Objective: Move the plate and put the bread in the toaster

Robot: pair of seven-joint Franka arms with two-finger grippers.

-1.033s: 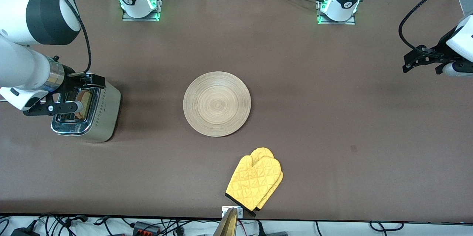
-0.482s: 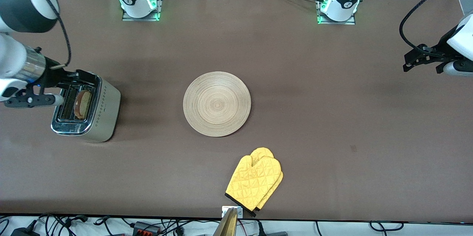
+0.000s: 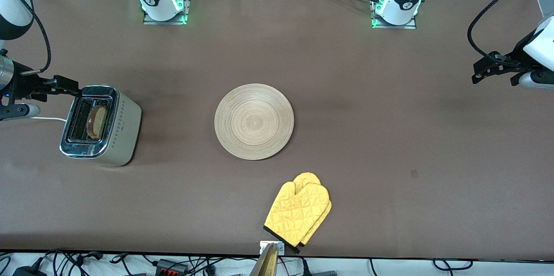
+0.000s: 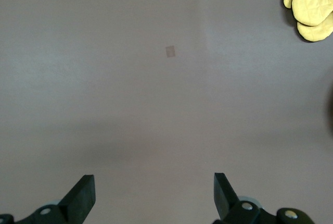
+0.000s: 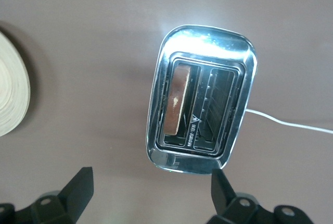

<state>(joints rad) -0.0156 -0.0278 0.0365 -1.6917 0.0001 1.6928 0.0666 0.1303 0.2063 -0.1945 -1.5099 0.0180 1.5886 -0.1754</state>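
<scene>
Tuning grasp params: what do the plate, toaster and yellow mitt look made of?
Plate: looks like light wood or bamboo, matte, with fine concentric rings.
Toaster: polished chrome-like metal top with bright glare, brushed beige-silver sides with rows of small dots; probably sheet metal.
Mitt: quilted yellow fabric with diamond stitching and a dark cuff edge; looks soft.

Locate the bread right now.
The bread stands in the toaster, in the slot nearer the plate, at the right arm's end of the table; the right wrist view shows its crust edge poking up from that slot.
</scene>
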